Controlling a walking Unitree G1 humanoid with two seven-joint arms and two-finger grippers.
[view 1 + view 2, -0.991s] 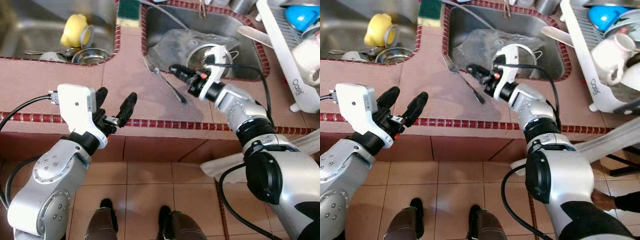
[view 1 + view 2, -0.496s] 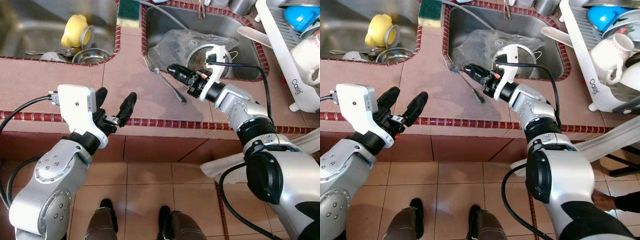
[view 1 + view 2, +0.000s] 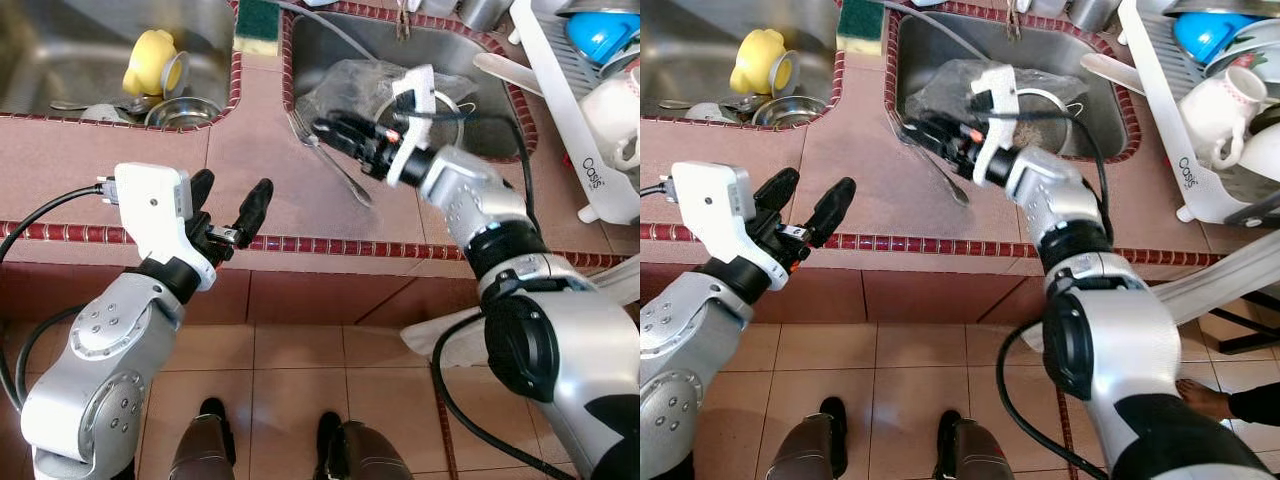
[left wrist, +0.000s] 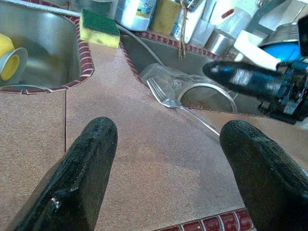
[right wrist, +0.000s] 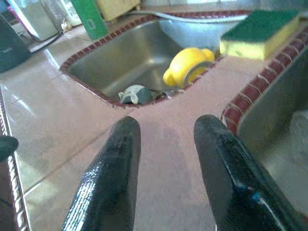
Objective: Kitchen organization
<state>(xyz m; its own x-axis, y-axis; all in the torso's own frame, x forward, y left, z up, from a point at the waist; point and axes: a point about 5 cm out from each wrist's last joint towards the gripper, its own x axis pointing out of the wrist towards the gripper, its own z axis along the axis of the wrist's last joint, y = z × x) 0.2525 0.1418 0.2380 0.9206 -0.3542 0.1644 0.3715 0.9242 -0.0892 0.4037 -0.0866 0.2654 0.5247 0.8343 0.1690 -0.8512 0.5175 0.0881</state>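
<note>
We note the counter (image 3: 250, 170) as matt, faintly speckled pinkish tile, edged with glossy dark red tile trim (image 3: 330, 245). Both sinks are brushed steel: left sink (image 3: 60, 60) dull grey, right sink (image 3: 480, 110) likewise. The fork (image 4: 166, 98) is bright polished metal. A crumpled clear plastic bag (image 3: 360, 80) looks glossy. The sponge (image 5: 262, 26) shows a rough green top over porous yellow foam. The yellow cup (image 3: 148, 60) appears smooth plastic. We record the right gripper (image 5: 166, 144) fingers as glossy black, the left gripper (image 4: 163, 159) fingers as matt, grainy black.
</note>
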